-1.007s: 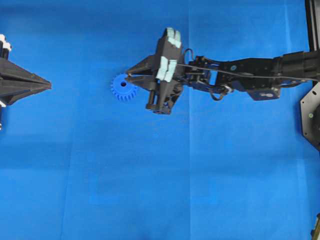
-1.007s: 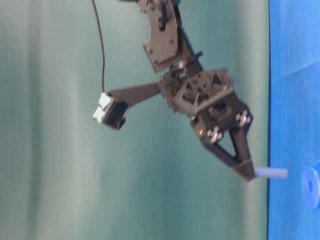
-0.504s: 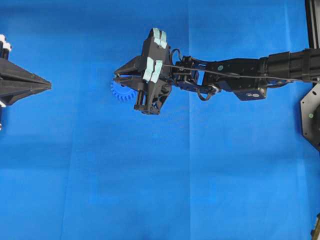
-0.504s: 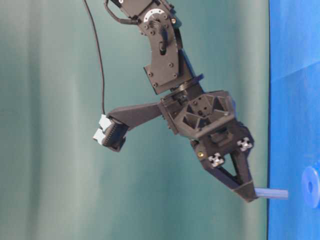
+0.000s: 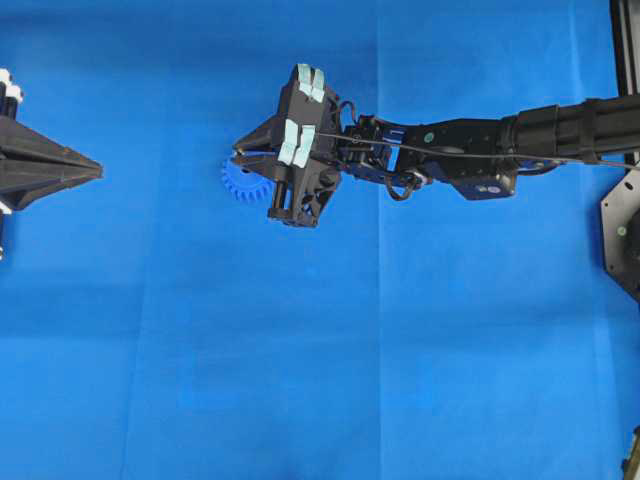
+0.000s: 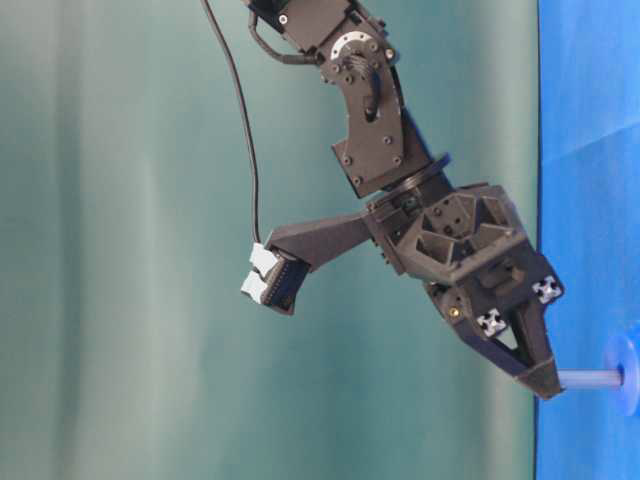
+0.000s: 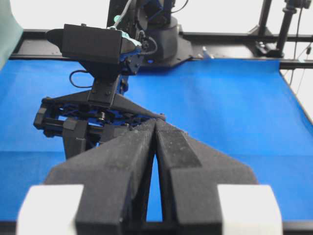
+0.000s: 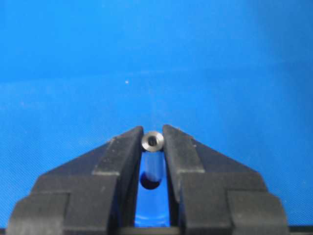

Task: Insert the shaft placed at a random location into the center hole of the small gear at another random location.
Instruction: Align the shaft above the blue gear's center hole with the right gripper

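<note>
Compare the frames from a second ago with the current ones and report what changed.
The right gripper, shut on the shaft, moved left in the overhead view until it covered part of the small gear, and came down toward the cloth; the shaft's tip now meets the gear in the table-level view. Nothing was released. The gear and the shut left gripper stayed put.

A table covered by a blue cloth (image 5: pixel 300 350), creased in faint fold lines, carries one blue toothed gear (image 5: pixel 238 182) lying flat on it.

small gear (image 5: pixel 240 180) half under pincer (image 5: pixel 238 160)
</note>
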`<action>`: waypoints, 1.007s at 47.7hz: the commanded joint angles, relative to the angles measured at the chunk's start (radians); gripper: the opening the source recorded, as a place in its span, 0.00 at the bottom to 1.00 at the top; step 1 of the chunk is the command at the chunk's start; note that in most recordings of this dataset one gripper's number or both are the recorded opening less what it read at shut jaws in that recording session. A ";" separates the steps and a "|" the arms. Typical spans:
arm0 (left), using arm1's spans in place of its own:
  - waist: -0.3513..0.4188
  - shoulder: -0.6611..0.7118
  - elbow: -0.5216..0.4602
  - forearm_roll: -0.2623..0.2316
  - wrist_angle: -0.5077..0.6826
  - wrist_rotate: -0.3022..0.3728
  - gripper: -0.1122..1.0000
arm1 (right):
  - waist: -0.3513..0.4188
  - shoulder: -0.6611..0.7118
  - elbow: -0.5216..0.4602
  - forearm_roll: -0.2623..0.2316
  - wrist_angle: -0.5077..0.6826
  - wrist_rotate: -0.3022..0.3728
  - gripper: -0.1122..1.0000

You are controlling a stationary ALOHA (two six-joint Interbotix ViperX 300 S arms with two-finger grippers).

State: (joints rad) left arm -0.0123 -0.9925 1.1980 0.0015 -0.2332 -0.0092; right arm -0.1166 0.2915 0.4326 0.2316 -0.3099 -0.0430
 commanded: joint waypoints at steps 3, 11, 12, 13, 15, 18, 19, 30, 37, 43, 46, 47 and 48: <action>-0.003 0.003 -0.009 0.002 -0.009 0.000 0.10 | 0.003 -0.018 -0.017 -0.002 -0.009 -0.003 0.13; -0.003 0.003 -0.009 0.002 -0.009 -0.002 0.10 | 0.003 -0.041 -0.014 -0.002 -0.008 -0.011 0.13; -0.003 0.003 -0.009 0.002 -0.009 -0.002 0.10 | 0.002 -0.049 -0.012 -0.002 -0.008 -0.011 0.13; -0.003 0.003 -0.009 0.002 -0.009 -0.002 0.10 | 0.002 -0.055 -0.012 -0.002 -0.006 -0.012 0.13; -0.003 0.003 -0.009 0.002 -0.009 -0.002 0.10 | 0.003 -0.067 -0.009 -0.002 -0.003 -0.014 0.13; -0.003 0.003 -0.011 0.002 -0.009 -0.008 0.10 | 0.003 -0.086 -0.008 -0.002 -0.003 -0.014 0.13; -0.003 0.003 -0.009 0.002 -0.009 -0.009 0.10 | 0.002 -0.094 -0.006 0.000 -0.003 -0.015 0.13; -0.003 0.003 -0.009 0.002 -0.005 -0.018 0.10 | 0.003 -0.141 0.008 -0.002 -0.002 -0.041 0.13; -0.003 0.005 -0.009 0.002 -0.005 -0.018 0.10 | 0.003 -0.132 0.008 -0.002 -0.002 -0.043 0.13; -0.003 0.005 -0.009 0.002 -0.005 -0.017 0.10 | 0.002 -0.100 0.005 0.002 -0.005 -0.043 0.13; -0.003 0.005 -0.009 0.002 -0.005 -0.017 0.10 | 0.002 -0.081 0.002 0.002 -0.006 -0.043 0.13; -0.003 0.005 -0.009 0.002 -0.005 -0.017 0.10 | 0.003 -0.074 0.000 0.003 -0.006 -0.041 0.13; -0.003 0.005 -0.009 0.002 -0.005 -0.017 0.10 | 0.003 -0.069 -0.002 0.003 -0.006 -0.041 0.13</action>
State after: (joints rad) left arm -0.0123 -0.9925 1.1996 0.0015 -0.2332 -0.0261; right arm -0.1150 0.2255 0.4479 0.2332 -0.3083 -0.0844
